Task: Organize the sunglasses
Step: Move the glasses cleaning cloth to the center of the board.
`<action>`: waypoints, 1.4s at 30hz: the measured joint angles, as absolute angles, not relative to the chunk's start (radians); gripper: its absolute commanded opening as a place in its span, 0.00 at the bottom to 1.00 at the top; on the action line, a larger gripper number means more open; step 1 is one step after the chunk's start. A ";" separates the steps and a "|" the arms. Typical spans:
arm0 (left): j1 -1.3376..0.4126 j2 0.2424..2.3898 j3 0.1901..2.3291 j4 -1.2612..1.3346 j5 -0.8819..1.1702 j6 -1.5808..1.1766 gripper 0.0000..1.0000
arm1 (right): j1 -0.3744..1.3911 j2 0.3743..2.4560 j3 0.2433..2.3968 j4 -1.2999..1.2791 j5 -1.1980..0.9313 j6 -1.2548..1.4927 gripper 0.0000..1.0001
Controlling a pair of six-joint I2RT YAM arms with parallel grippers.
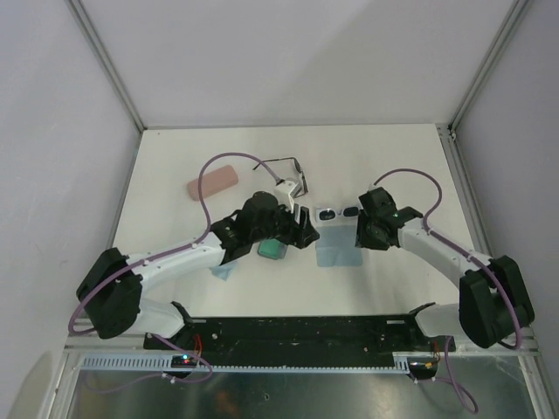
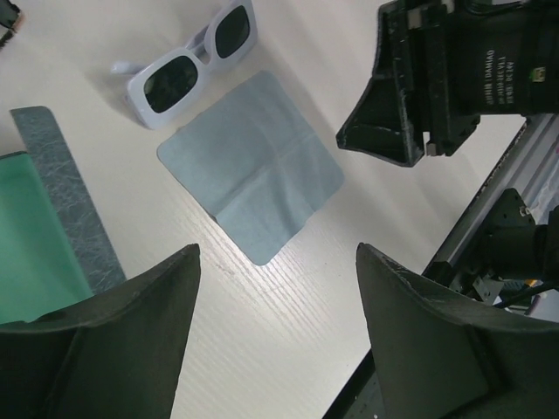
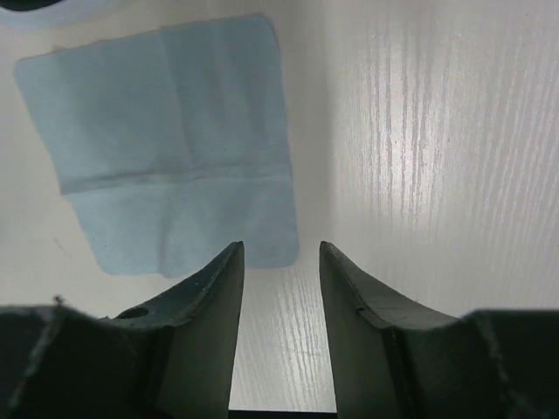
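So far nothing is stowed; judged early in the task.

- Chunky white-framed sunglasses with dark lenses point(image 2: 188, 70): lying folded on the pale wood-grain table point(image 1: 402, 166), just beyond the far edge of the flat square light-blue cloth point(image 2: 253, 166). Whether the frame touches the cloth I cannot tell. No gripper holds them.
- Thin black wire-framed sunglasses point(image 1: 300, 166): loose on the table, further back and to the left of the same cloth.
- Oblong blue-grey case with a green lining point(image 2: 65, 201): lies open and empty just left of the cloth.
- Oblong pink case point(image 1: 214, 182): well to the left of the cloth and further back; it looks closed.
- Left gripper point(image 2: 278, 253): fingers spread wide with nothing between them, hovering just off the cloth's far-left side.
- Right gripper point(image 3: 280, 246): fingers a moderate gap apart and empty, above the cloth's near edge.

Left to do, as I read it: both pairs into cases, with the cloths possibly dealt with too.

Hard to make out:
- The left arm covers part of the open case in the top view, and most of a second light-blue cloth point(image 1: 223, 272) far left of the first.
- The wire frame's lenses are too thin and small to resolve.
- The right wrist view shows only a white sliver at its top edge, probably the white frame.
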State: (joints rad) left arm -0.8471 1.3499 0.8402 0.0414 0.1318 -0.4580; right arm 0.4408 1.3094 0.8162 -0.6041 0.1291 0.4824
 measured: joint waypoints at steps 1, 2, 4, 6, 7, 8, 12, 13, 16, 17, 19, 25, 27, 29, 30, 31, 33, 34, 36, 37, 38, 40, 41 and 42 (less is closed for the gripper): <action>-0.853 1.364 0.847 0.041 0.131 -0.454 0.75 | 0.446 1.322 0.815 -0.601 0.135 0.486 0.44; -0.859 1.375 0.853 0.041 0.129 -0.452 0.75 | 0.452 1.338 0.815 -0.597 0.141 0.490 0.44; -0.867 1.392 0.861 0.041 0.125 -0.451 0.75 | 0.461 1.366 0.815 -0.587 0.149 0.499 0.42; -0.872 1.403 0.862 0.041 0.122 -0.451 0.76 | 0.471 1.390 0.807 -0.570 0.152 0.506 0.41; -0.873 1.407 0.862 0.041 0.121 -0.451 0.76 | 0.474 1.400 0.801 -0.564 0.153 0.510 0.39; -0.875 1.410 0.862 0.040 0.116 -0.451 0.76 | 0.477 1.410 0.794 -0.559 0.153 0.516 0.38; -0.876 1.420 0.864 0.039 0.107 -0.451 0.76 | 0.482 1.452 0.775 -0.547 0.155 0.532 0.29; -0.876 1.423 0.867 0.038 0.103 -0.451 0.76 | 0.482 1.465 0.771 -0.545 0.158 0.537 0.26; -0.878 1.438 0.881 0.029 0.081 -0.451 0.76 | 0.484 1.473 0.769 -0.534 0.174 0.552 0.12; -0.878 1.445 0.888 0.025 0.075 -0.451 0.76 | 0.484 1.473 0.768 -0.531 0.176 0.558 0.07; -0.878 1.460 0.906 0.014 0.067 -0.451 0.76 | 0.484 1.473 0.765 -0.524 0.177 0.571 0.02; -0.878 1.523 0.960 0.004 0.054 -0.451 0.75 | 0.487 1.406 0.709 -0.519 0.194 0.607 0.03; -0.878 1.552 0.976 0.002 0.055 -0.451 0.74 | 0.488 1.367 0.682 -0.546 0.194 0.613 0.09; -0.879 1.579 0.992 0.000 0.055 -0.451 0.73 | 0.492 1.338 0.665 -0.579 0.191 0.624 0.26; -0.880 1.596 1.001 -0.001 0.055 -0.451 0.73 | 0.494 1.328 0.660 -0.593 0.190 0.631 0.32; -0.880 1.608 1.007 -0.002 0.055 -0.451 0.73 | 0.496 1.318 0.657 -0.606 0.189 0.636 0.36; -0.883 1.637 1.019 -0.003 0.056 -0.451 0.71 | 0.498 1.298 0.654 -0.626 0.185 0.641 0.40; -0.885 1.652 1.025 -0.004 0.056 -0.450 0.70 | 0.497 1.285 0.654 -0.632 0.184 0.640 0.40; -0.889 1.677 1.039 -0.012 0.056 -0.446 0.68 | 0.479 1.258 0.654 -0.631 0.171 0.636 0.40; -0.892 1.691 1.048 -0.016 0.057 -0.443 0.68 | 0.460 1.246 0.654 -0.628 0.167 0.632 0.40; -0.895 1.707 1.060 -0.022 0.056 -0.442 0.67 | 0.442 1.238 0.654 -0.625 0.165 0.628 0.39; -0.900 1.738 1.088 -0.028 0.056 -0.439 0.67 | 0.394 1.233 0.655 -0.610 0.154 0.614 0.37; -0.902 1.753 1.101 -0.031 0.055 -0.436 0.66 | 0.374 1.233 0.656 -0.600 0.148 0.604 0.36; -0.904 1.768 1.113 -0.034 0.055 -0.435 0.66 | 0.355 1.234 0.657 -0.587 0.143 0.596 0.36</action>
State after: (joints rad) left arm -0.9043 1.7679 1.1130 -0.0338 0.0547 -0.4347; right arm 0.3553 1.2343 0.6571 -0.5873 0.1429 0.5961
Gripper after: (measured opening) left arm 0.669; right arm 0.376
